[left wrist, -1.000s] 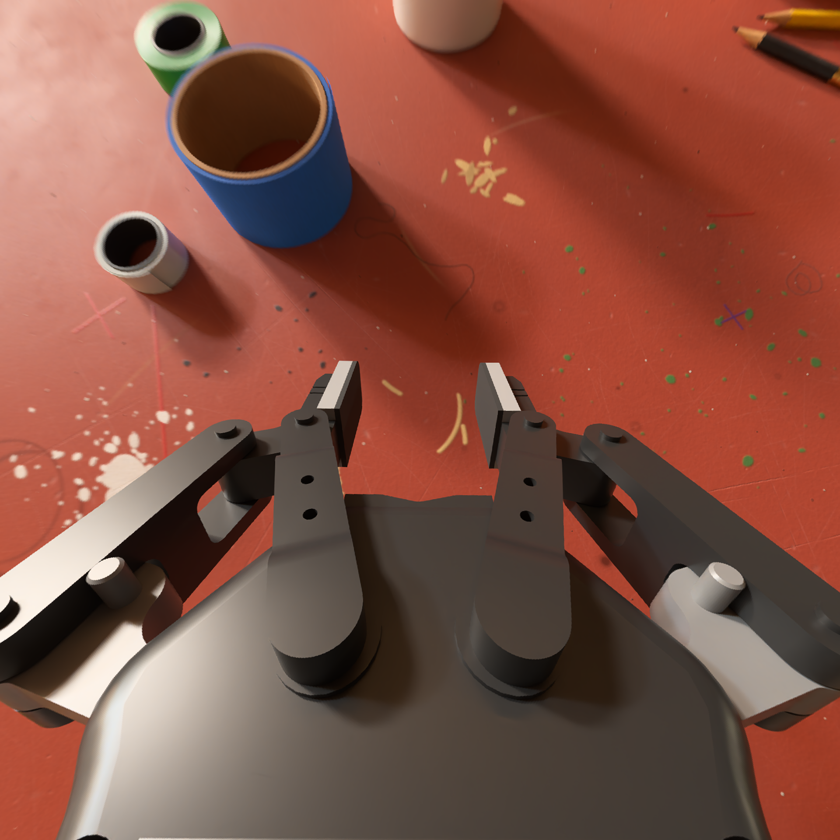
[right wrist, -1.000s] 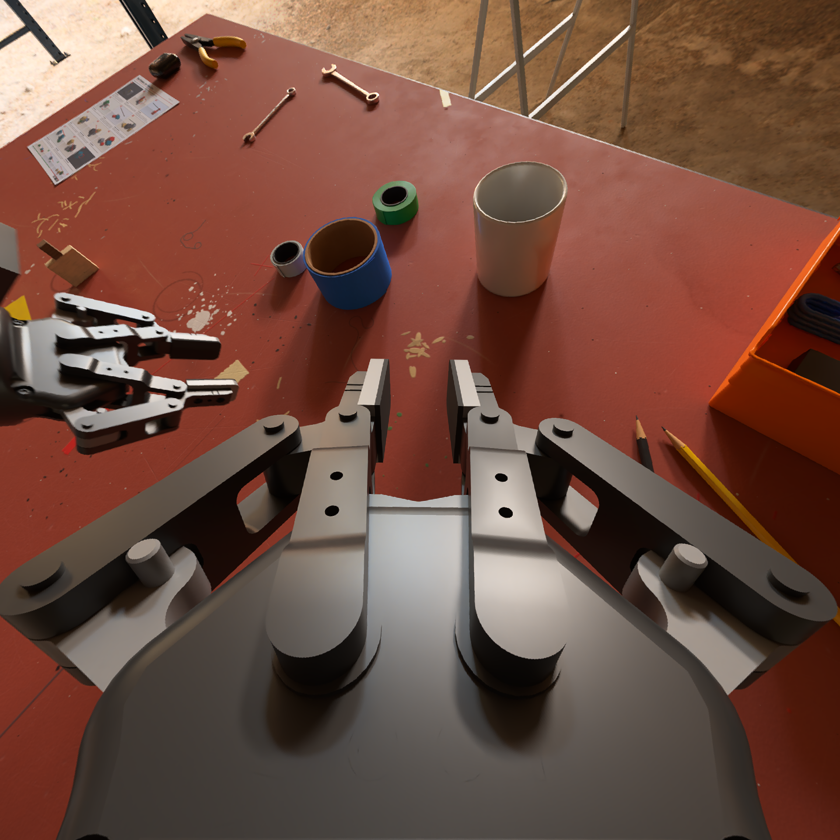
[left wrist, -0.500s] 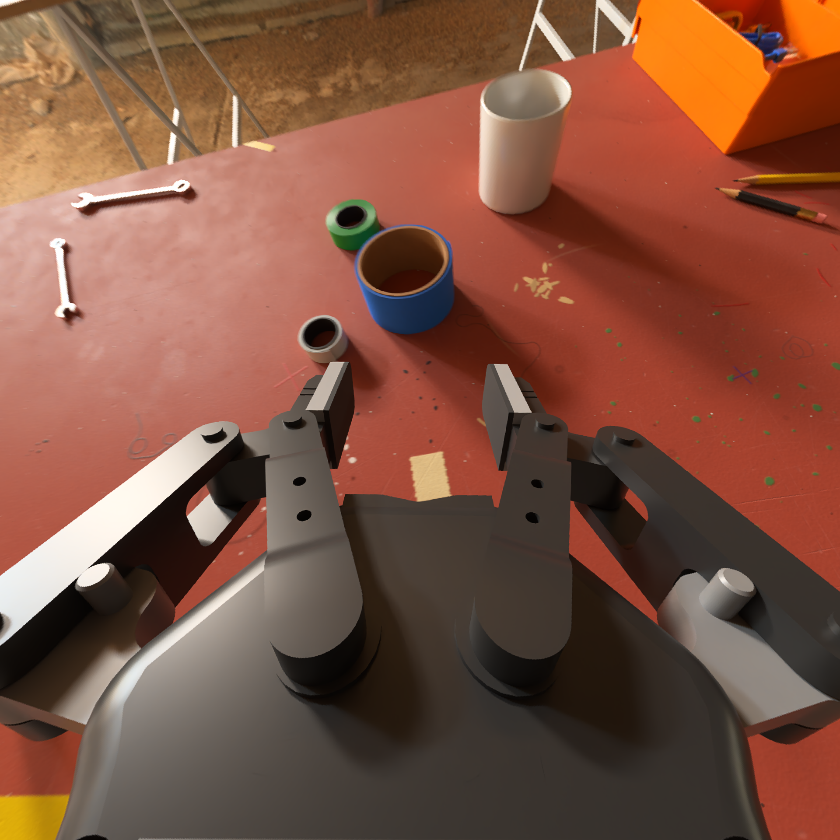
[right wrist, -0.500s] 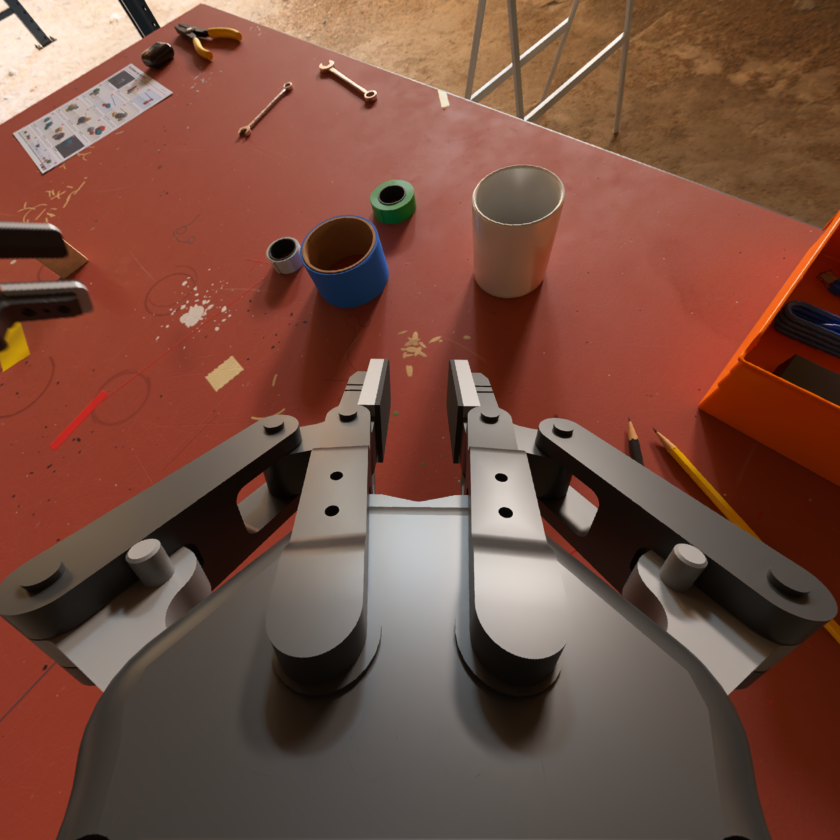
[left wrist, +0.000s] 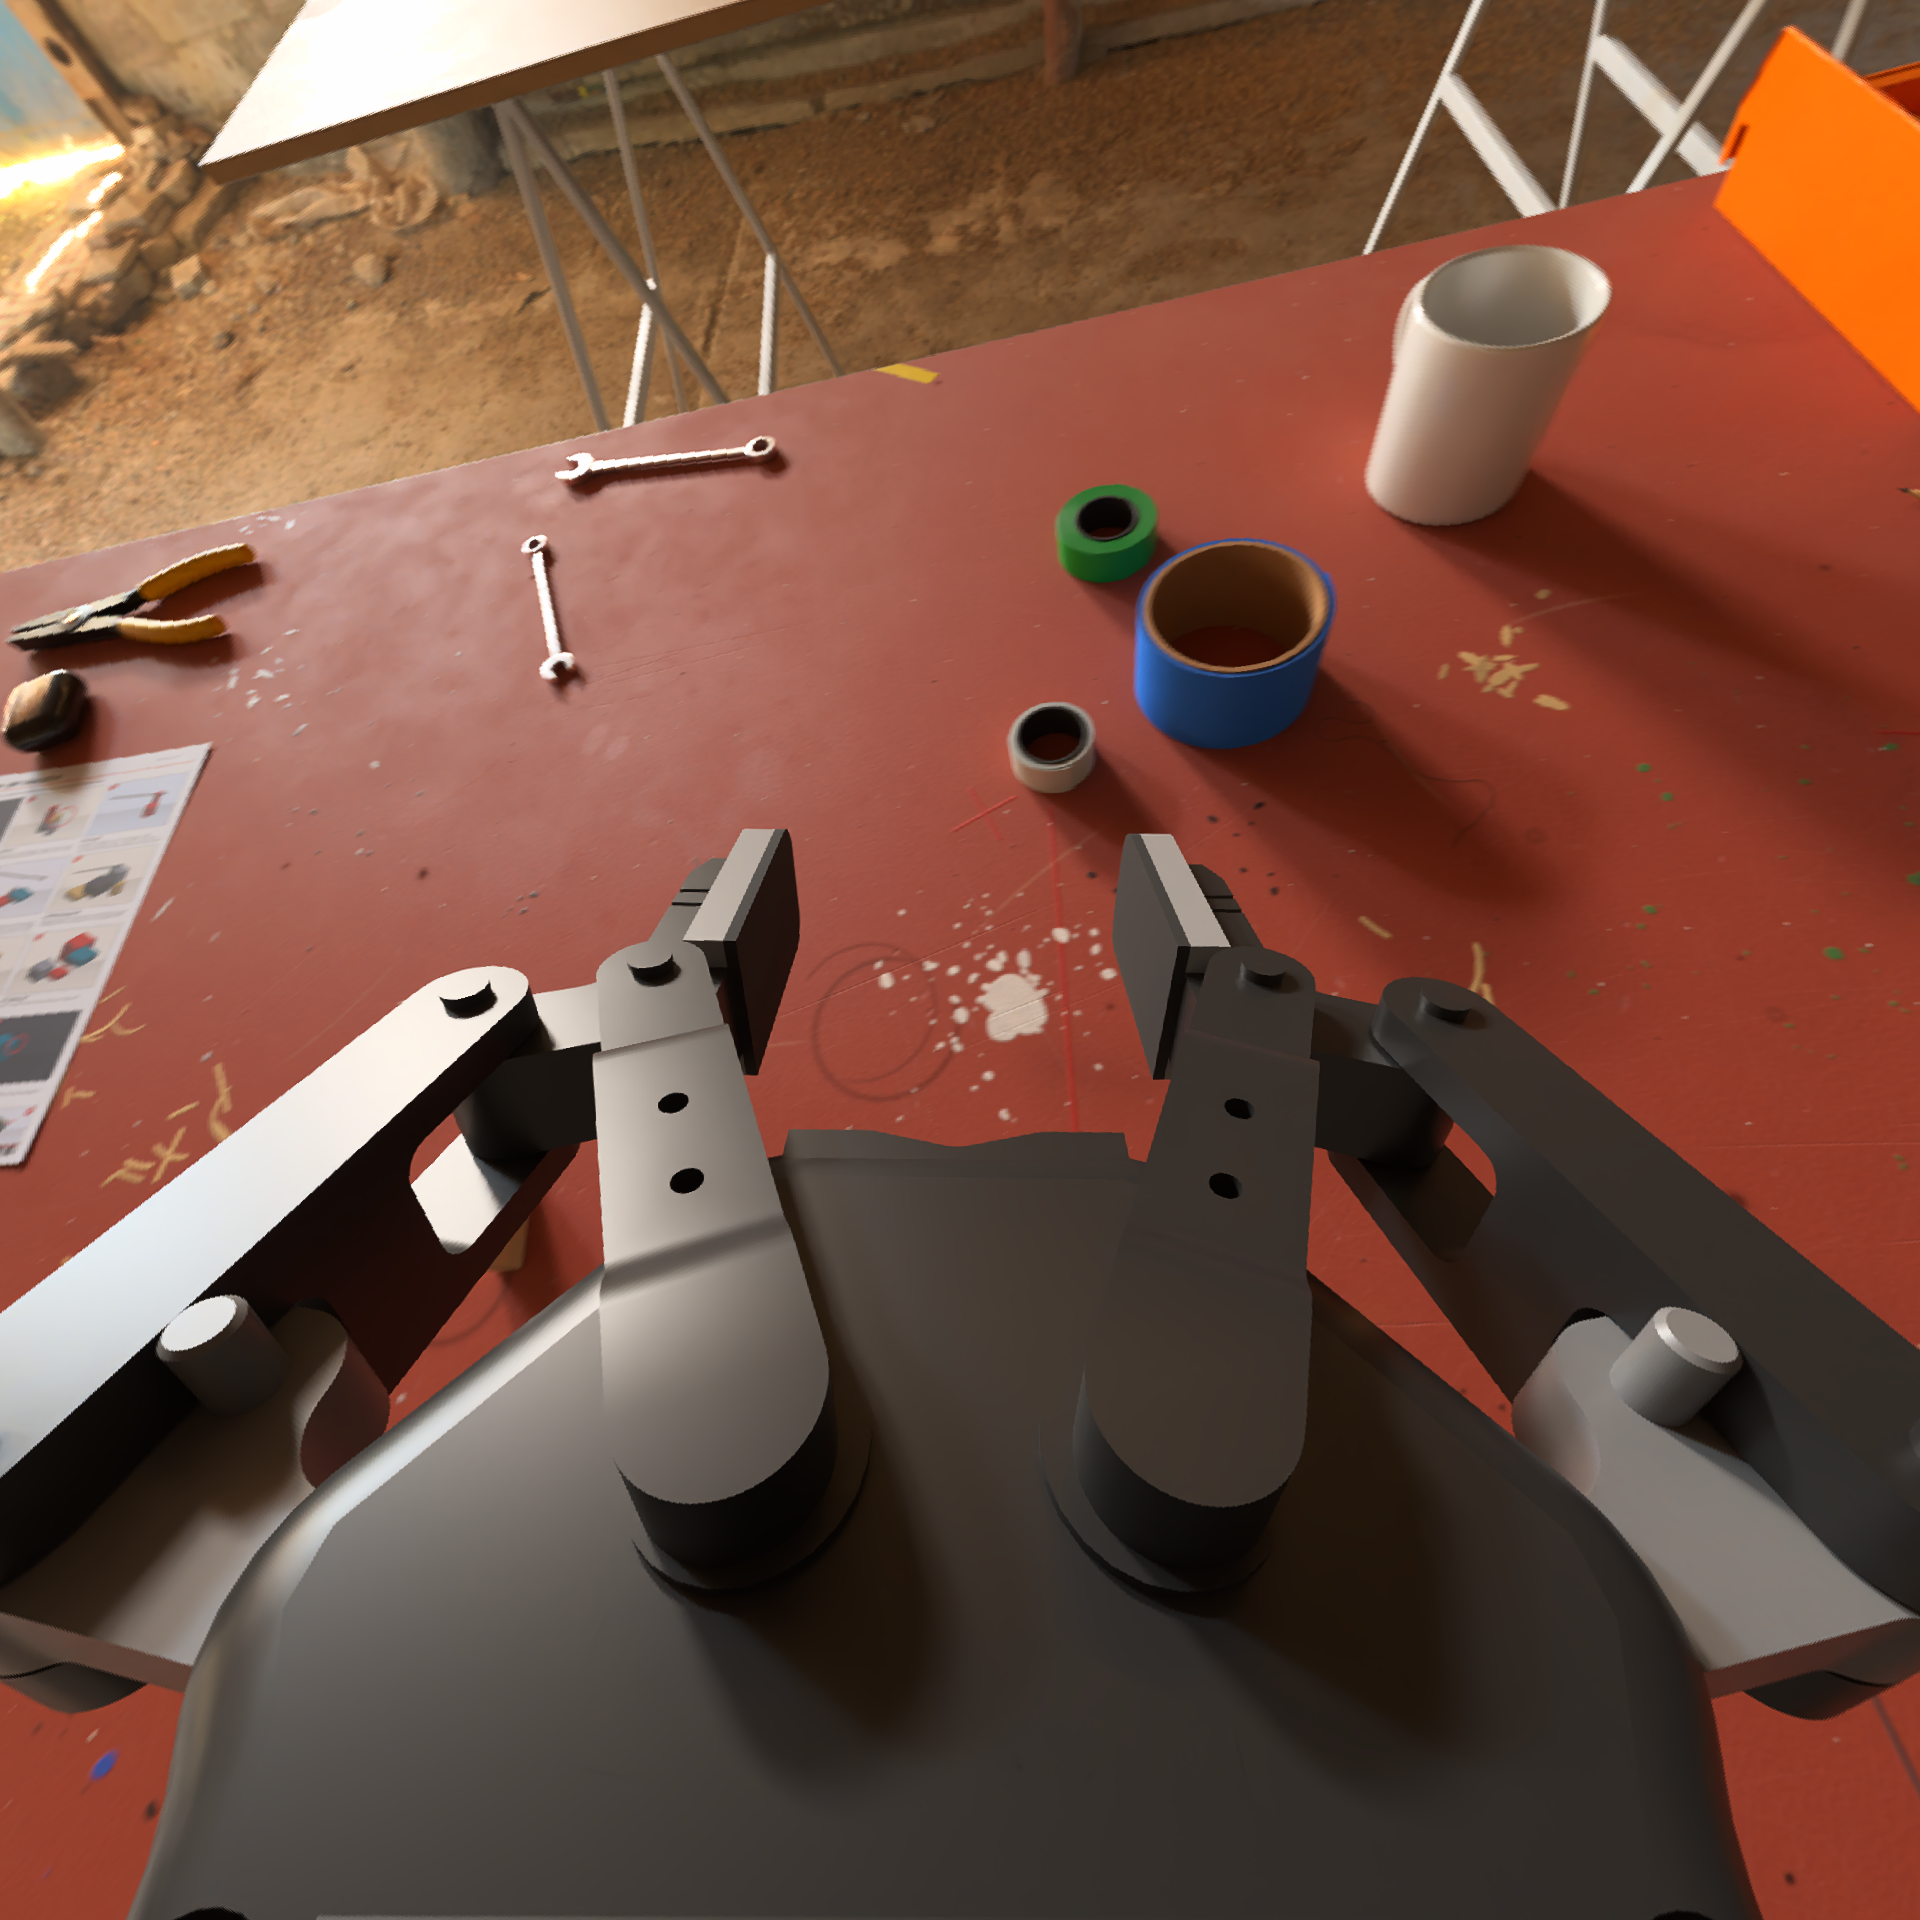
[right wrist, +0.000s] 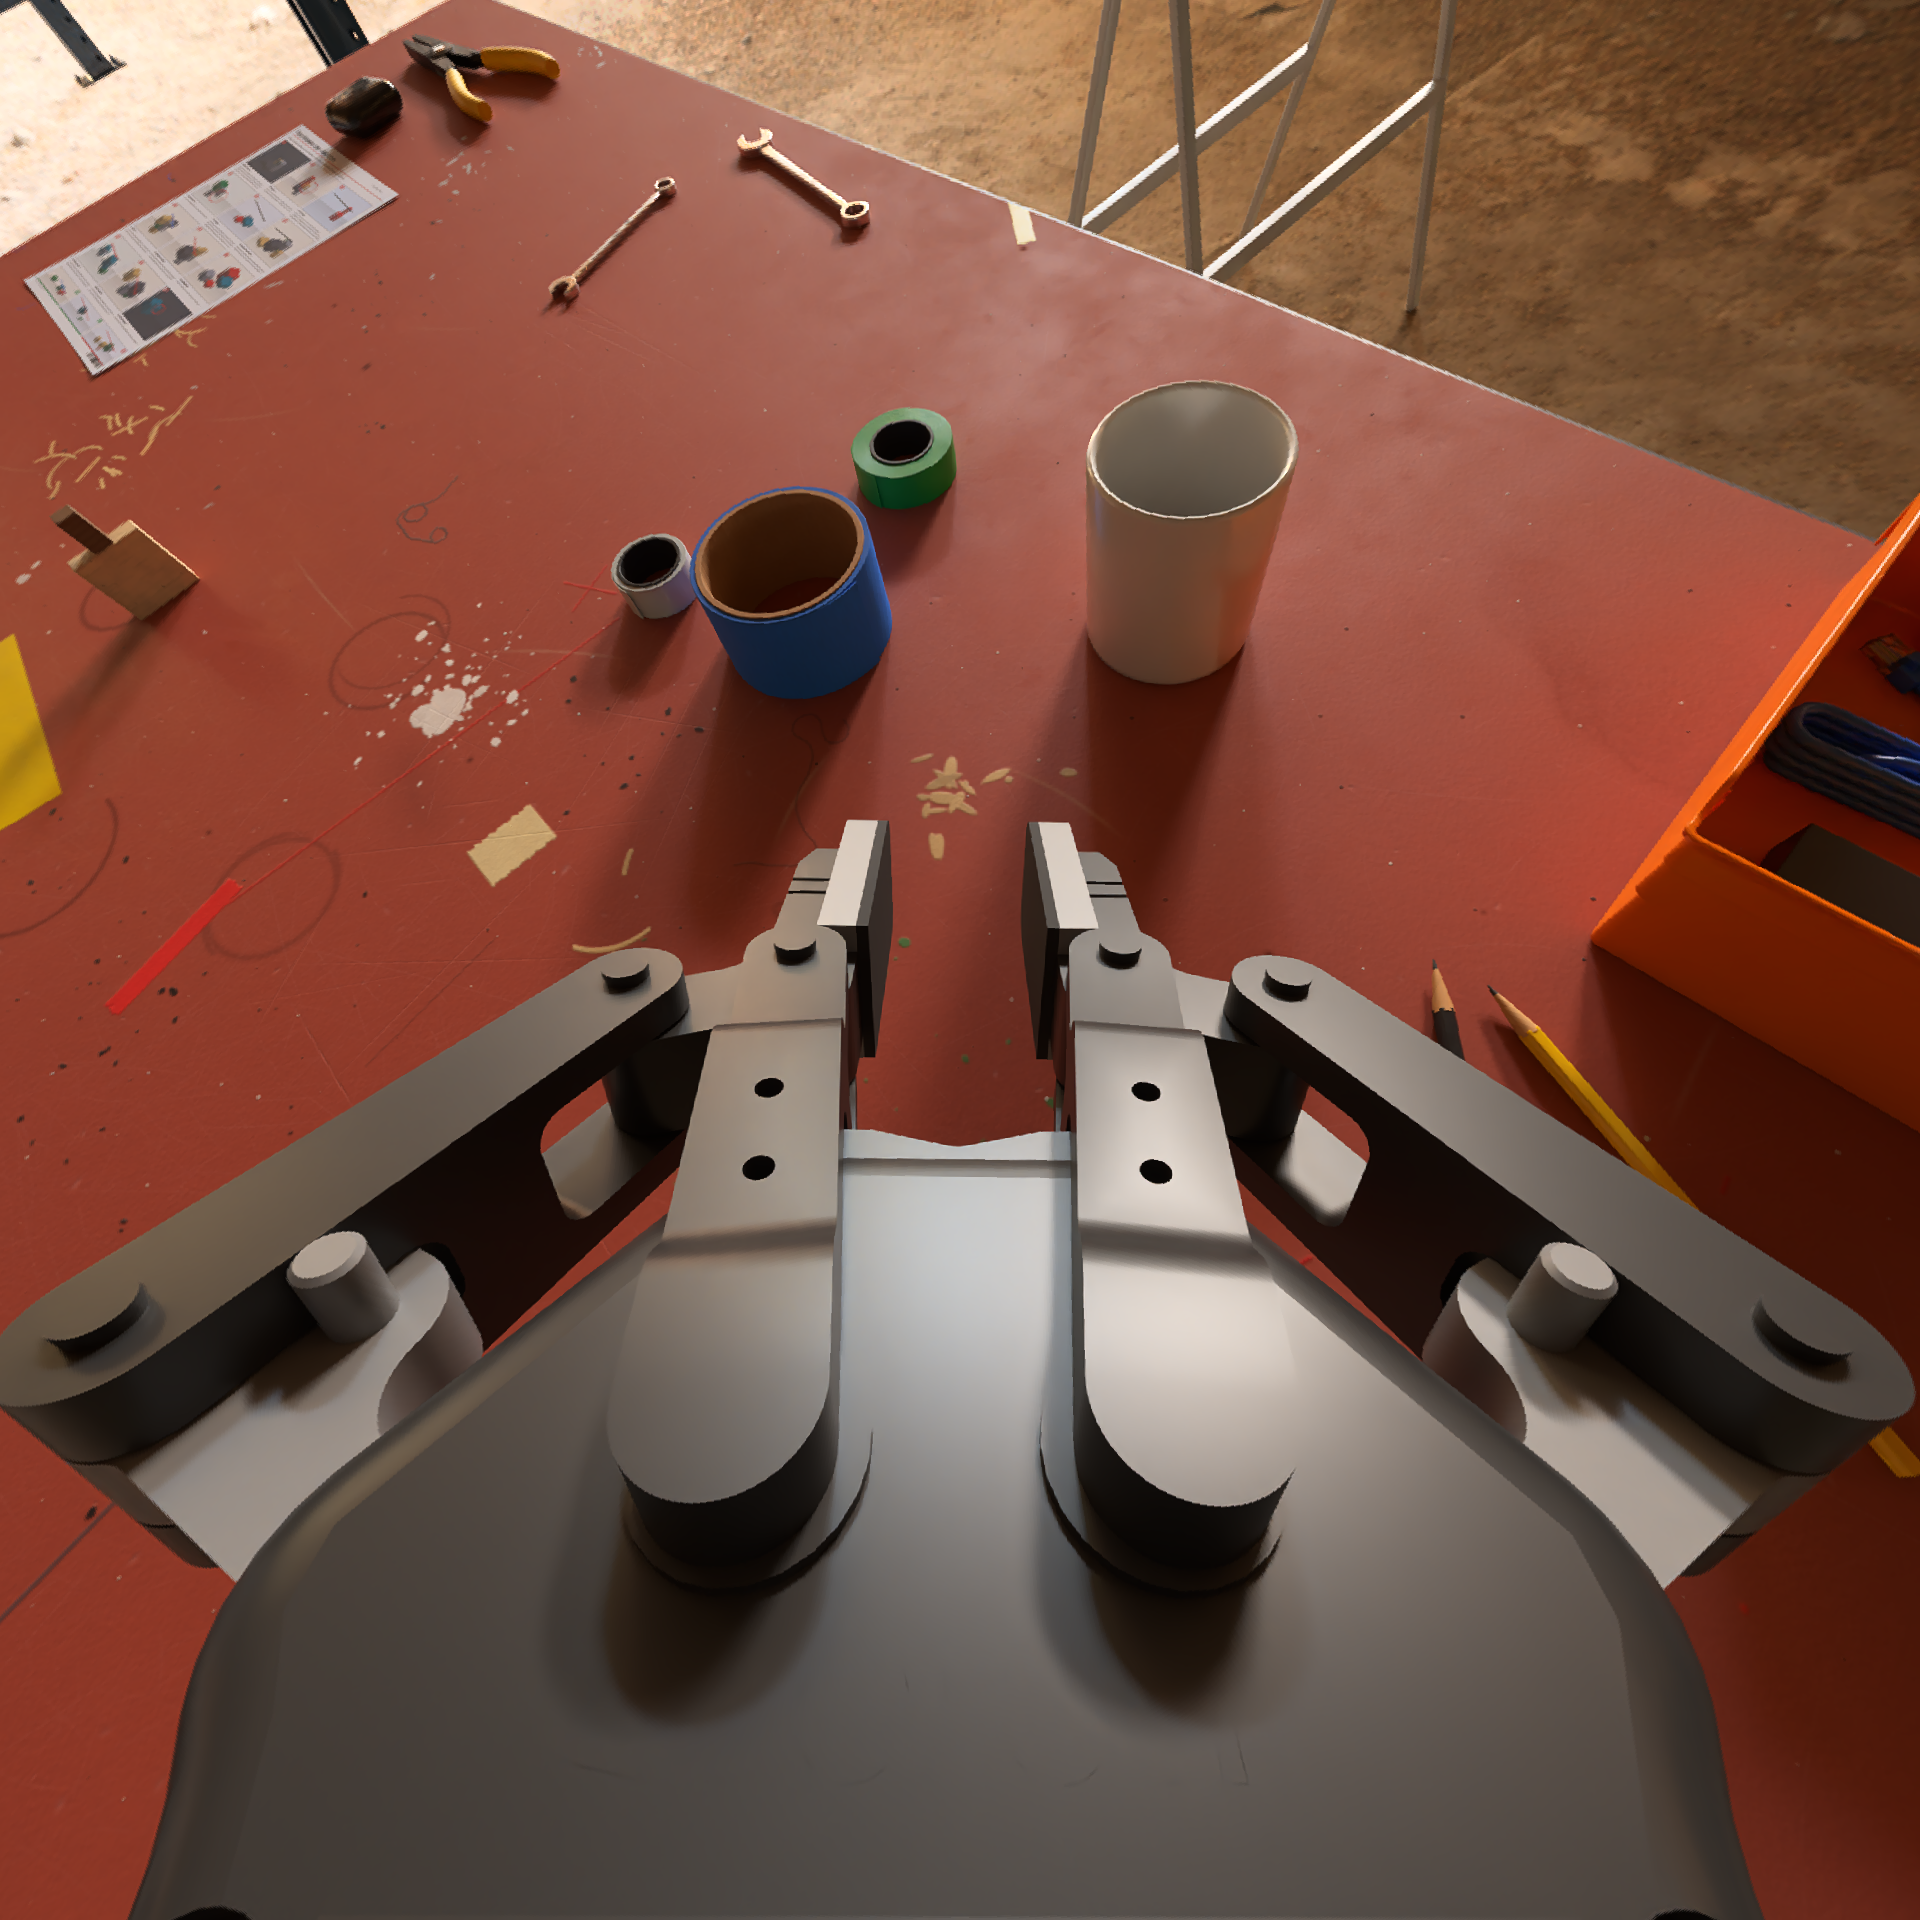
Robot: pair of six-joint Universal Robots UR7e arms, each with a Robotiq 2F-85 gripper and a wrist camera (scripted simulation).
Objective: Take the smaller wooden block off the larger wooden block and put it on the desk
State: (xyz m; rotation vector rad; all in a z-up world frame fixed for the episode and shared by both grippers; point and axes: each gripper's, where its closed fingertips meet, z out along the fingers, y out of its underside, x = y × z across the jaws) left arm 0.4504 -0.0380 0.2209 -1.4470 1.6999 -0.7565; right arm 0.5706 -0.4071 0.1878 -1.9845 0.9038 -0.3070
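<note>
The larger wooden block (right wrist: 140, 571) is pale and lies on the red desk (right wrist: 1455, 644) at the far left of the right wrist view. The smaller, darker wooden block (right wrist: 81, 528) sits on its far end. Neither block shows clearly in the left wrist view. My left gripper (left wrist: 956, 904) is open and empty, held above a white paint splatter (left wrist: 1003, 1003) on the desk. My right gripper (right wrist: 956, 883) is empty, its jaws a narrow gap apart, above the desk's middle and far to the right of the blocks.
A blue tape roll (right wrist: 795, 592), a green roll (right wrist: 904, 457), a small grey roll (right wrist: 652, 575) and a white cup (right wrist: 1184, 530) stand mid-desk. An orange bin (right wrist: 1787, 883) and pencils (right wrist: 1558, 1081) lie right. Wrenches (right wrist: 613, 239), pliers (right wrist: 478, 73) and a printed sheet (right wrist: 208, 244) lie far left.
My left gripper has pulled back and swung left, out of the right wrist view, which uncovers the wooden blocks. Its jaws stand wider apart. The right gripper has barely moved.
</note>
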